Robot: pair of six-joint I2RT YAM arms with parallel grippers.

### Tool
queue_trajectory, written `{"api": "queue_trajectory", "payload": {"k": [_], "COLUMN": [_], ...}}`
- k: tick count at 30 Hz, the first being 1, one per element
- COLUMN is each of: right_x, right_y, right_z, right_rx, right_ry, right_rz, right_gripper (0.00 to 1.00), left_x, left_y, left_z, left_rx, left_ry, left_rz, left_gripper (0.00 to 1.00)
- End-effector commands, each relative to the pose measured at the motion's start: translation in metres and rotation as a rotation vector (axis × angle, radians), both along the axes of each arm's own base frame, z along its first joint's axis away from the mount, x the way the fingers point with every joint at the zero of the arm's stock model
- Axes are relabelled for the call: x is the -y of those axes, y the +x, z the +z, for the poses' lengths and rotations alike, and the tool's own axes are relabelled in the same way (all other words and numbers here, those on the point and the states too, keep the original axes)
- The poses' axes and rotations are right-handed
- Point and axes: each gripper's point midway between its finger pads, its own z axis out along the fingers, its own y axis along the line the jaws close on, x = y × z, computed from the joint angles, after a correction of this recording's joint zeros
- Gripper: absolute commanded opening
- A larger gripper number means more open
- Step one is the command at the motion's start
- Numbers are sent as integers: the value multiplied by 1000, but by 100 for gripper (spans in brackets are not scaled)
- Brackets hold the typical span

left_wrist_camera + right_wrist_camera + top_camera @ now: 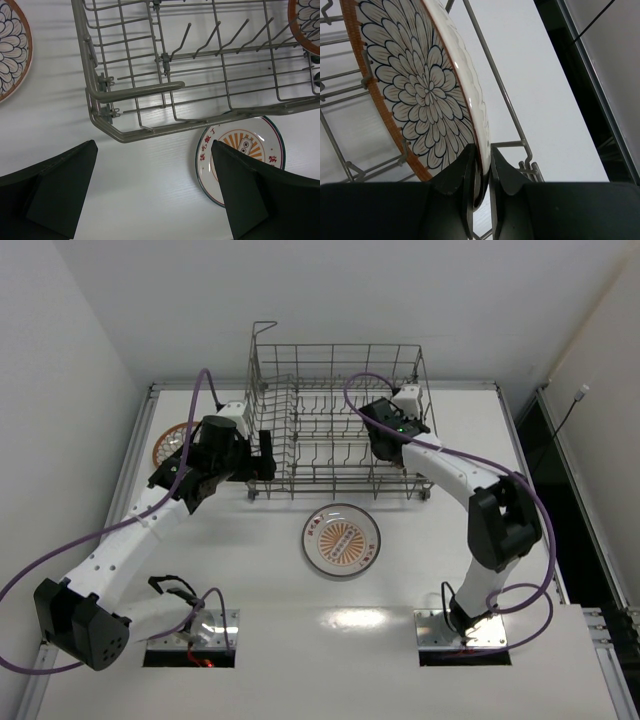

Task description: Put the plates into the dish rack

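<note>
On the white surface (pixel 250 570), my top view hides the plate (pixel 420 90) in the rack (pixel 330 430); right tool (pixel 481 172) clamps its rim, left tool (pixel 154 150) gapes wide.

Glossy smooth plate (pixel 420 90), grey metal wire dish rack (pixel 140 91) (matt black fingers (pixel 455 175))

Red Chinese characters are printed on the white band of the sunburst plate (pixel 235 145), lying mid-worktop. They are grouped left and right of the orange centre. The strokes are too small to be read for certain; in the top view only red specks are seen.
</note>
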Motion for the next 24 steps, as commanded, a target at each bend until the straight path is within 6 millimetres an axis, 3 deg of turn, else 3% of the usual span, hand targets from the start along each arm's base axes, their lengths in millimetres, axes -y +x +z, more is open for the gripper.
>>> {"api": "queue_trajectory", "payload": {"k": [1, 5, 6, 17, 20, 24], "right_x": [9, 10, 10, 12, 16, 22], "right_y": [-24, -25, -25, -23, -23, -25], "right_z": [-38, -42, -42, -19, -6, 20], "right_rx": [-202, -223, -223, -184, -154, -92], "right_ry": [-24, -33, -33, -39, -55, -33], "right_rz": [40, 40, 40, 28, 12, -3], "right_gripper": [11, 16, 26, 78, 90, 99], "left_x": [5, 5, 5, 5, 6, 6], "left_y": [3, 3, 3, 2, 2, 2], "left_z": [6, 6, 6, 9, 9, 9], "left_rx": [27, 27, 27, 33, 31, 31], "left_ry": [-11, -11, -11, -22, -27, -27], "left_rz": [-6, -6, -6, -1, -9, -9], "left_gripper": [100, 100, 100, 100, 100, 100]}}
